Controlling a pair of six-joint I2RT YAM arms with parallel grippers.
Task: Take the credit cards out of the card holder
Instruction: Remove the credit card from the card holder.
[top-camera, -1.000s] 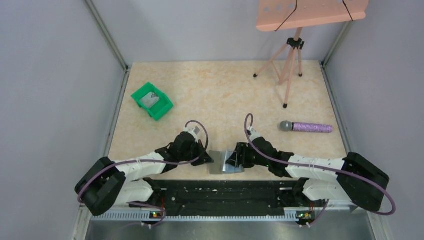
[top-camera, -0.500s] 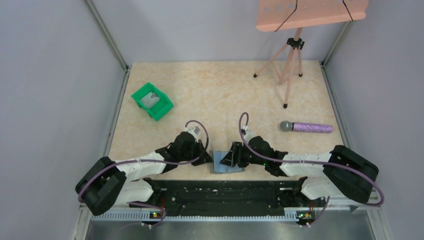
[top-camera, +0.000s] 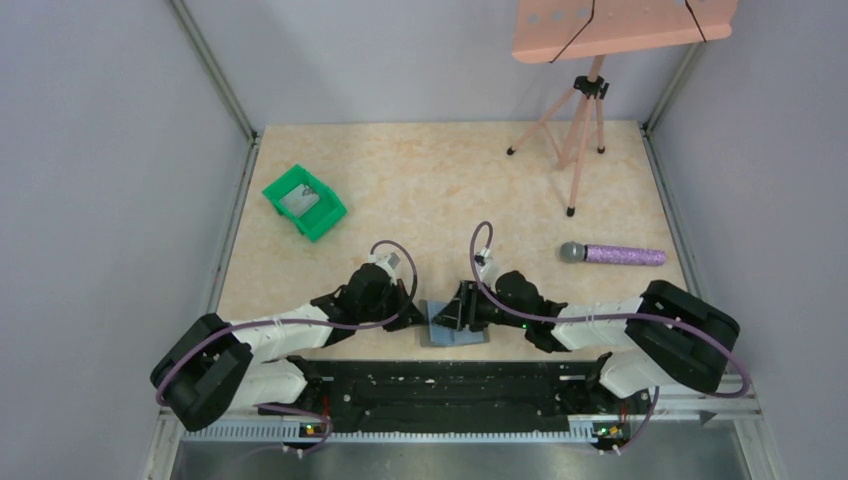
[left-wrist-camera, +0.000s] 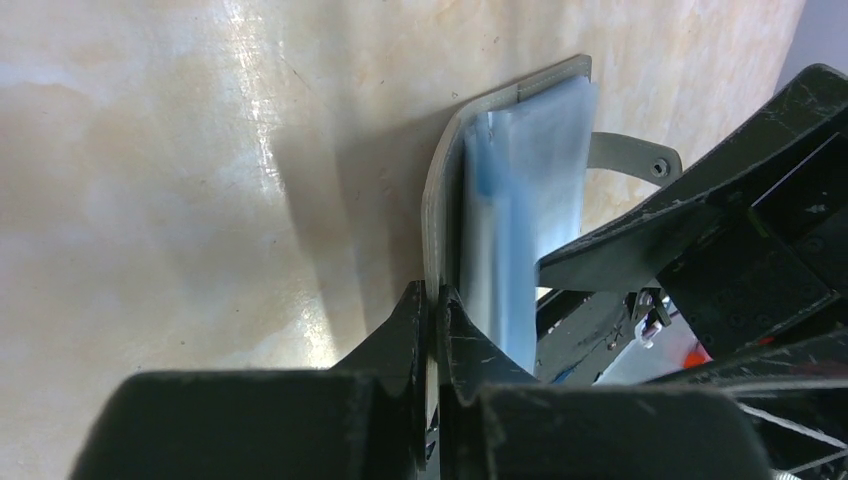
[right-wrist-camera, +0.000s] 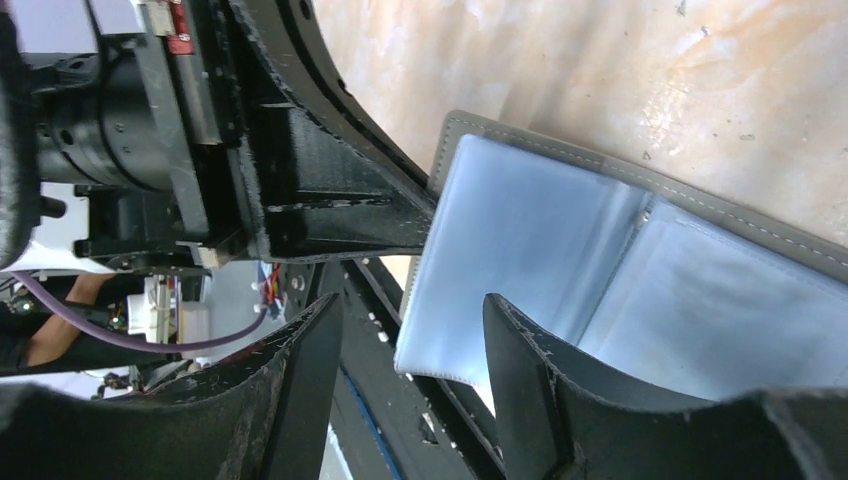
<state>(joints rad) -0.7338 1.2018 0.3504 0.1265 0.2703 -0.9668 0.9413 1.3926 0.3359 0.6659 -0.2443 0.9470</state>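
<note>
- reaching low and inward, both arms meet at the card holder (top-camera: 450, 338)
- left gripper (left-wrist-camera: 432, 300) pinches its grey cover edge
- right gripper (right-wrist-camera: 410, 340) jaws spread astride the clear sleeve (right-wrist-camera: 520, 250)

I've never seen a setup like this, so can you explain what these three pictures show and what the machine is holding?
Two robot arms are bolted to a table. One picture looks down from above; the other two come from cameras on the wrists. The left hand pinches the grey cover of the card holder, holding it open. The right hand is open, its fingers straddling a clear sleeve inside. Also on the table: a green bin, a microphone and a pink stand.
</note>
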